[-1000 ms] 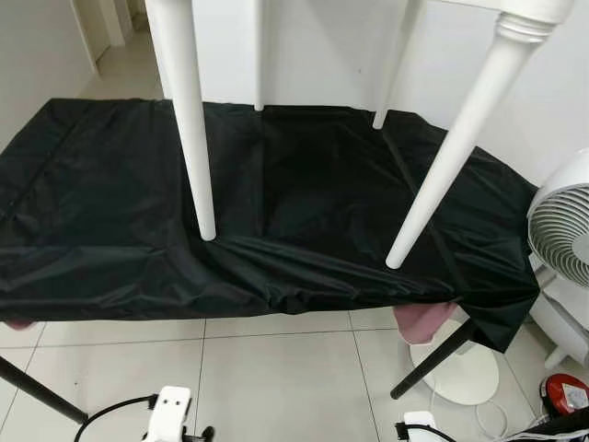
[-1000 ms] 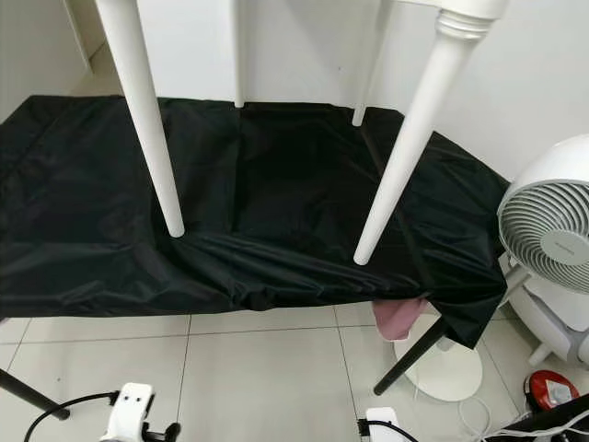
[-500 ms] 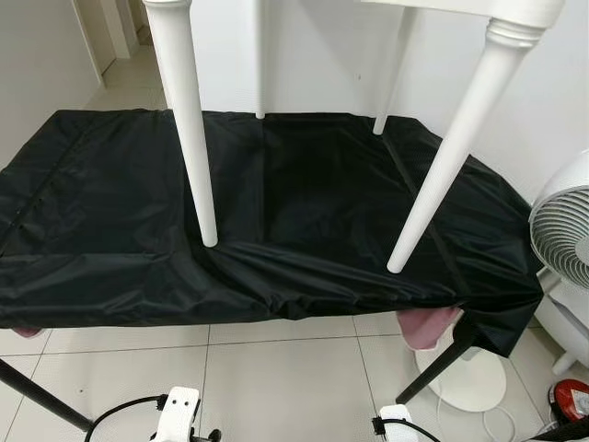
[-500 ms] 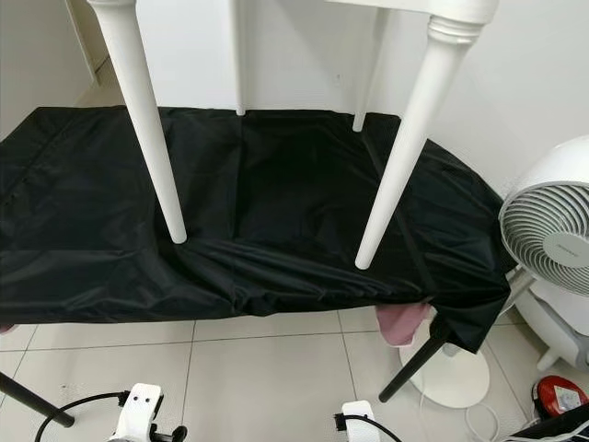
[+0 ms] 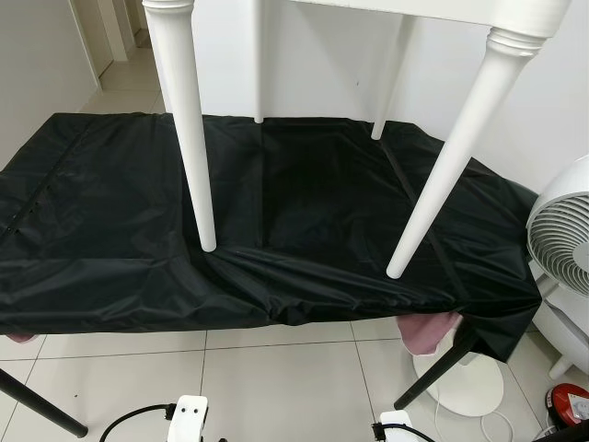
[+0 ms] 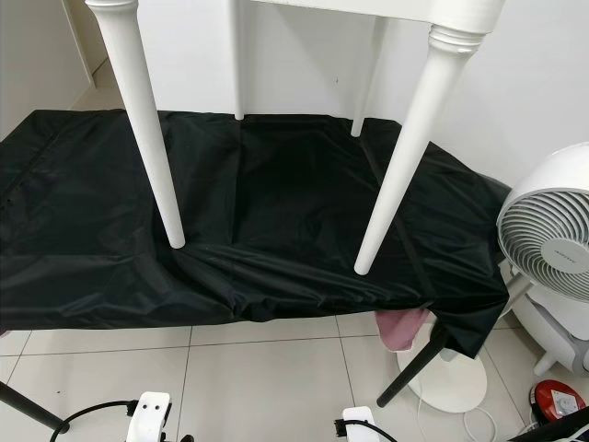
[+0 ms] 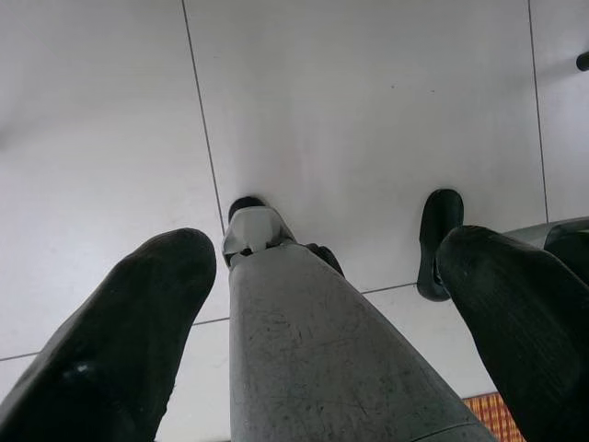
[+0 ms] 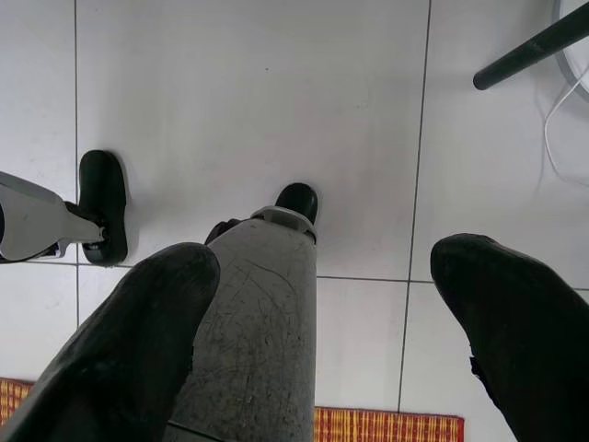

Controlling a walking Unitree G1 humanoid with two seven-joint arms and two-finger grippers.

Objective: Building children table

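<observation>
The white children's table [image 5: 433, 9] stands upright on the black-covered tabletop [image 5: 92, 212], well ahead of and above both grippers. Its four turned legs [image 5: 433, 184] look rigid, smooth and probably light; the thick leg tops under the apron appear the safest hold. Both arms hang down beside the robot's own legs, wrists aimed at the tiled floor [image 7: 368, 110]. The left gripper [image 7: 322, 304] and right gripper [image 8: 322, 313] both have fingers spread wide, holding nothing.

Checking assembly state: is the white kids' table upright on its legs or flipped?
Upright. The white table has its top edge above, and its legs point down, their tips on the black cover.
</observation>
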